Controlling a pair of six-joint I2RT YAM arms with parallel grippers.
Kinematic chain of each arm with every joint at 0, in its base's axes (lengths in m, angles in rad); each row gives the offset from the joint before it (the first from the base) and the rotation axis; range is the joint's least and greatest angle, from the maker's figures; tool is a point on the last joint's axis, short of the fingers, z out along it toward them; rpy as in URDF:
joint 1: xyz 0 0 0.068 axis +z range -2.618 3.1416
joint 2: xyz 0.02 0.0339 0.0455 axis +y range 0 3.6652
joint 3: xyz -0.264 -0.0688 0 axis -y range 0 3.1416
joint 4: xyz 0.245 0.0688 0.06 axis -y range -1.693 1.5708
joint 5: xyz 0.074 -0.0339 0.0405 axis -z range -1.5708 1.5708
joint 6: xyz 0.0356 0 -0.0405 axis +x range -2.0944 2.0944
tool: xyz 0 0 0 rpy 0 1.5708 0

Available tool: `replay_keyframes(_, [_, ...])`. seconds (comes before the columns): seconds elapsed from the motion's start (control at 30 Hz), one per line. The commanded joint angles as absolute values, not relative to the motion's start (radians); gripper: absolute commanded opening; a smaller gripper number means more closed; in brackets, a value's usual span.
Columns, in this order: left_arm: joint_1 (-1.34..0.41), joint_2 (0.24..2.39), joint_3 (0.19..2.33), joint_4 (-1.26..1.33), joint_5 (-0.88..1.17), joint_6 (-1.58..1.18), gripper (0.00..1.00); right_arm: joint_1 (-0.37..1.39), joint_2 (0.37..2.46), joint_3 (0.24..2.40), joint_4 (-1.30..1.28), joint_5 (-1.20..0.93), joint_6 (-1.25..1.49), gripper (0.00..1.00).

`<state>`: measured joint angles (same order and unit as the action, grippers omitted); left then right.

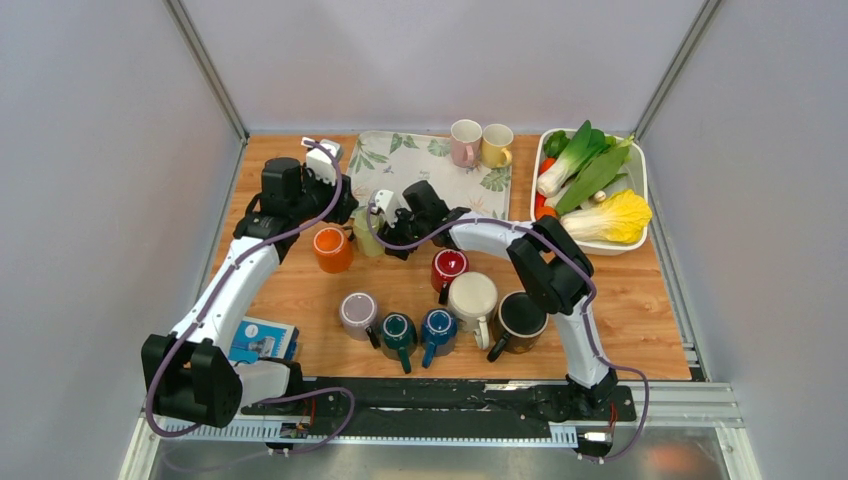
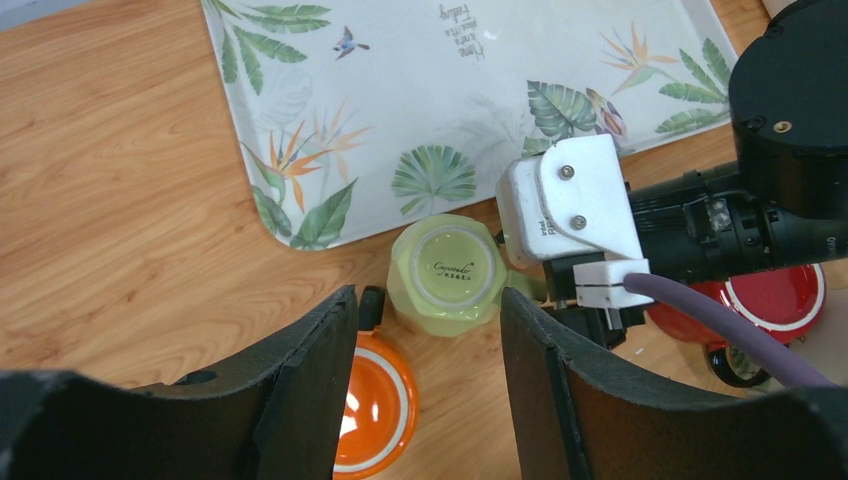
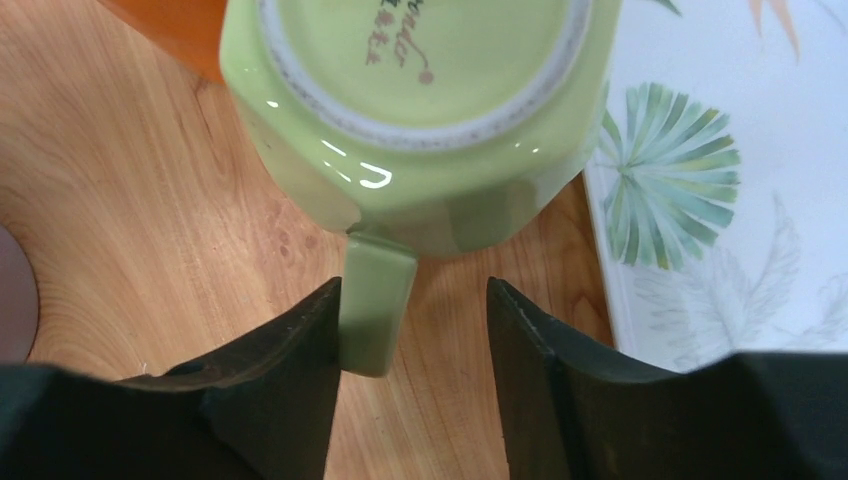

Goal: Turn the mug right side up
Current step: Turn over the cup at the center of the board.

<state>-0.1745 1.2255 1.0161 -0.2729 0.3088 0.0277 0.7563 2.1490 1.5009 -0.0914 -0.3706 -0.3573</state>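
Note:
The light green mug (image 2: 446, 275) stands upside down on the wood, base up, by the tray's near edge; it also shows in the top view (image 1: 366, 235) and the right wrist view (image 3: 420, 110). Its handle (image 3: 375, 300) lies between my right gripper's open jaws, against the left finger (image 3: 290, 390). My right gripper (image 3: 413, 320) is open around the handle. My left gripper (image 2: 428, 330) is open and empty, hovering just short of the green mug, its left finger (image 2: 310, 390) over the orange mug (image 2: 375, 405).
A leaf-print tray (image 1: 440, 170) holds pink (image 1: 465, 142) and yellow (image 1: 497, 145) mugs. Orange (image 1: 333, 248), red (image 1: 448, 268), mauve (image 1: 358, 314), teal (image 1: 397, 331), blue (image 1: 438, 328), cream (image 1: 472, 297) and black (image 1: 518, 317) mugs stand upside down nearby. A white bin of vegetables (image 1: 592, 185) sits at back right.

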Motion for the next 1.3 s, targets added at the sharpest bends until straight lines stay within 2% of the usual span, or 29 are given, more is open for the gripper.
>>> replay_keyframes(0.0, [-0.165, 1.183, 1.032, -0.275, 0.309, 0.039, 0.62, 0.760, 2.164, 1.539, -0.055, -0.344, -0.312, 0.51])
replay_keyframes(0.07, [-0.162, 1.184, 1.027, -0.269, 0.308, 0.043, 0.62, 0.757, 2.166, 1.532, -0.058, -0.351, -0.311, 0.45])
replay_keyframes(0.23, [-0.161, 1.215, 1.042, -0.257, 0.334, 0.053, 0.62, 0.747, 2.166, 1.534, -0.058, -0.412, -0.306, 0.09])
replay_keyframes(0.33, [-0.162, 1.244, 1.067, -0.248, 0.356, 0.066, 0.61, 0.731, 2.148, 1.539, -0.059, -0.430, -0.303, 0.00])
replay_keyframes(0.47, [-0.162, 1.242, 1.070, -0.212, 0.384, 0.121, 0.61, 0.683, 2.087, 1.548, -0.072, -0.527, -0.285, 0.00])
replay_keyframes(0.53, [-0.163, 1.210, 1.039, -0.158, 0.434, 0.180, 0.62, 0.642, 2.054, 1.565, -0.080, -0.652, -0.232, 0.00])
replay_keyframes(0.6, [-0.162, 1.173, 1.004, -0.090, 0.462, 0.236, 0.63, 0.589, 2.041, 1.604, -0.073, -0.863, -0.149, 0.00])
replay_keyframes(0.73, [-0.180, 1.138, 0.981, -0.013, 0.460, 0.364, 0.63, 0.520, 2.033, 1.662, 0.005, -1.009, 0.004, 0.00])
replay_keyframes(0.93, [-0.236, 1.112, 0.915, 0.135, 0.434, 0.625, 0.64, 0.423, 2.088, 1.733, 0.359, -1.157, 0.527, 0.00])
replay_keyframes(1.1, [-0.269, 1.093, 0.866, 0.242, 0.457, 0.787, 0.63, 0.378, 2.123, 1.784, 0.444, -1.220, 0.678, 0.00])
replay_keyframes(1.27, [-0.324, 1.102, 0.858, 0.273, 0.451, 0.834, 0.63, 0.378, 2.129, 1.807, 0.521, -1.317, 0.761, 0.00])
